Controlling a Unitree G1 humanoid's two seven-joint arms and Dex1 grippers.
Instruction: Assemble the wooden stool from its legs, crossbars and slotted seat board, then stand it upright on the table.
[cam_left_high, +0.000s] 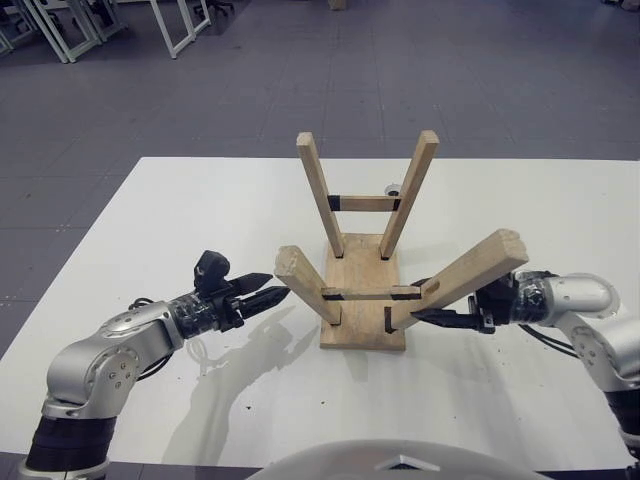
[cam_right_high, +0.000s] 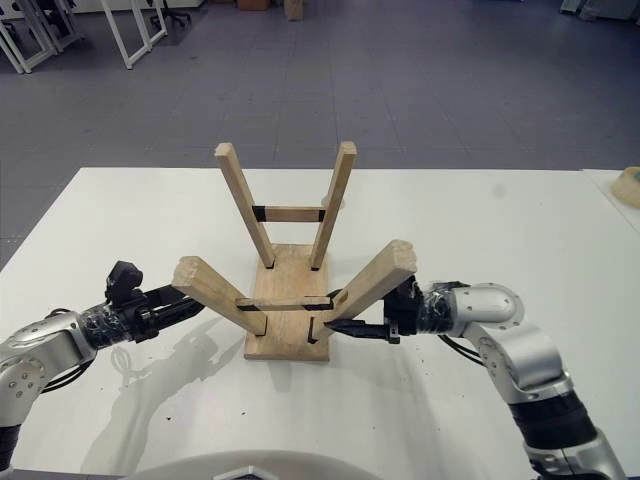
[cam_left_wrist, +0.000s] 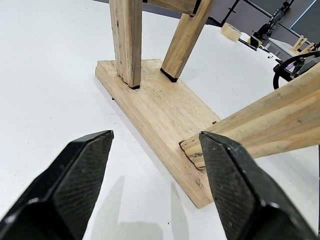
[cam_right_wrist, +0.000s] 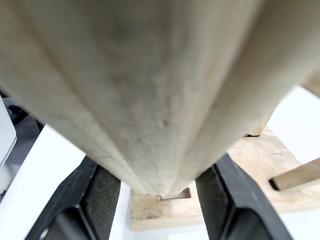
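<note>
From the left eye, the stool stands upside down in the middle of the table (cam_left_high: 150, 230): the board (cam_left_high: 362, 335) lies flat and four legs splay up out of its slots. The far-left leg (cam_left_high: 320, 195) and far-right leg (cam_left_high: 410, 190) are joined by the far crossbar (cam_left_high: 368, 203). The near-left leg (cam_left_high: 305, 283) and near-right leg (cam_left_high: 465, 275) lean out lower and wider, joined by the near crossbar (cam_left_high: 368, 294) just above the board. A small ring (cam_left_high: 391, 189) lies on the table behind the far crossbar. The left gripper (cam_left_high: 278, 289) hovers low over the table just beside the near-left leg, under its free end. The right gripper (cam_left_high: 425, 316) sits beneath the near-right leg, close to that leg's foot. The right eye gives the same layout, with the right gripper almost at the board's right edge. In the left wrist view the fingers (cam_left_wrist: 75, 185) stand wide apart with nothing held. Bare table and the board's near corner show in the gap, and the near-left leg slants out of its slot past one finger, outside the grip. The two far legs stand at the board's other end. In the right wrist view the near-right leg looms close and runs down into its slot, with the foot of a far leg to one side; whether the gripper clamps the leg I cannot tell.
</note>
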